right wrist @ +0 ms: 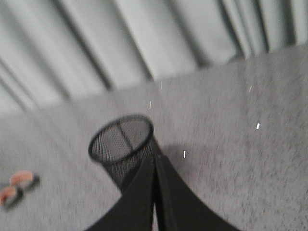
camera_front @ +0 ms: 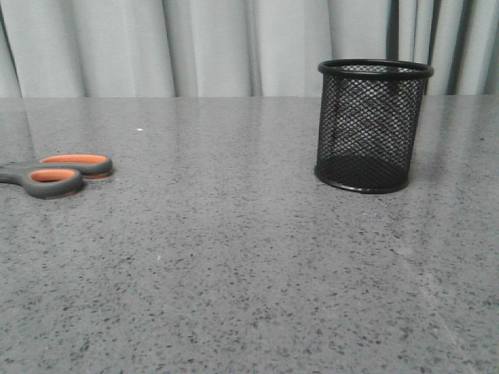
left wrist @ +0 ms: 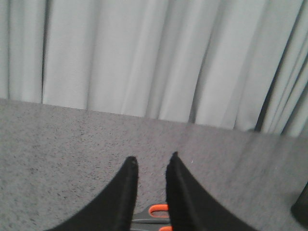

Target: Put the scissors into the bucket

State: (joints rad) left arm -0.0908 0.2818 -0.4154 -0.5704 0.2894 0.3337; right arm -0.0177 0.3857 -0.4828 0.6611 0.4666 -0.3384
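The scissors (camera_front: 58, 174) are seen lying flat on the grey speckled desk (camera_front: 234, 265) at its left edge, handles toward the middle, the blades cut off by the frame. The bucket (camera_front: 372, 126) is stood upright on the right, well apart from them, before pale curtains (camera_front: 195, 47). In the left wrist view, the left gripper (left wrist: 151, 161) is held with its fingers (left wrist: 126, 185) slightly parted above the orange handles. The right gripper (right wrist: 155, 159) is shown with fingers pressed together, nothing between them, just beside the bucket.
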